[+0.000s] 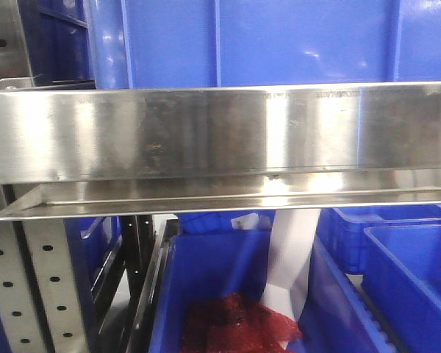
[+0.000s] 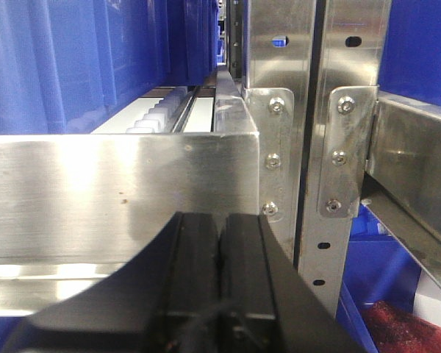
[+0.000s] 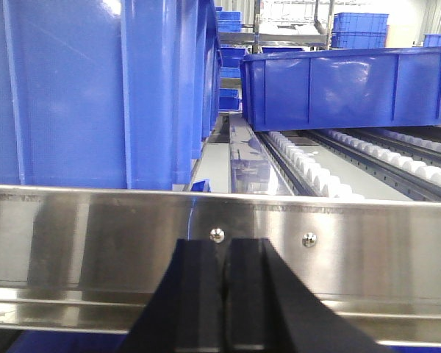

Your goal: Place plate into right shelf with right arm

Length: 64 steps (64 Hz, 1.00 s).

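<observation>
Right claw: black fingers pressed together, nothing between them, sitting just in front of the front rail of the right shelf. Two screw heads on that rail right above the fingertips. Past the rail: big blue bin at left, white roller tracks running back at right, another blue bin on them further in. More blue bins stacked far behind.

Left claw: also closed, empty, close to a brushed-steel rail. Beside it the perforated uprights with bolted brackets, blue bins behind, rollers visible above the rail.

Front camera: broad steel rail fills the middle, blue bin on top. Below it, a lower blue bin with red mesh material inside and a white strip standing behind.

Plate: not visible in any view, can't tell where it is.
</observation>
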Each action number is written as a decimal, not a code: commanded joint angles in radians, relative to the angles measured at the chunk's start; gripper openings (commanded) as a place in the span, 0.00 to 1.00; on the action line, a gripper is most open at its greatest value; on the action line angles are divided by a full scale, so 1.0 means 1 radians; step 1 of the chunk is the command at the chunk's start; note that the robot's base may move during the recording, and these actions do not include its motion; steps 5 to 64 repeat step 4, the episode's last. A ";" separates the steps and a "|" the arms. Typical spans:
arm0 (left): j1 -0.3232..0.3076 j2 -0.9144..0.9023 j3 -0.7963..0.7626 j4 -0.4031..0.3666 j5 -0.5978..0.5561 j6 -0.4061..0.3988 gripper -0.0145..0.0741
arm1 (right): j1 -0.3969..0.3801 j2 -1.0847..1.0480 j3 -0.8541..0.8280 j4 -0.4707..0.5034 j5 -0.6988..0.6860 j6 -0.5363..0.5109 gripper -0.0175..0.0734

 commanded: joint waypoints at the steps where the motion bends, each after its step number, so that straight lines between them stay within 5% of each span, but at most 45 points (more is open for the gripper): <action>1: 0.000 -0.011 0.008 -0.002 -0.082 -0.002 0.11 | -0.005 0.009 -0.005 -0.001 -0.095 -0.007 0.25; 64: 0.000 -0.011 0.008 -0.002 -0.082 -0.002 0.11 | -0.005 0.009 -0.005 -0.001 -0.095 -0.007 0.25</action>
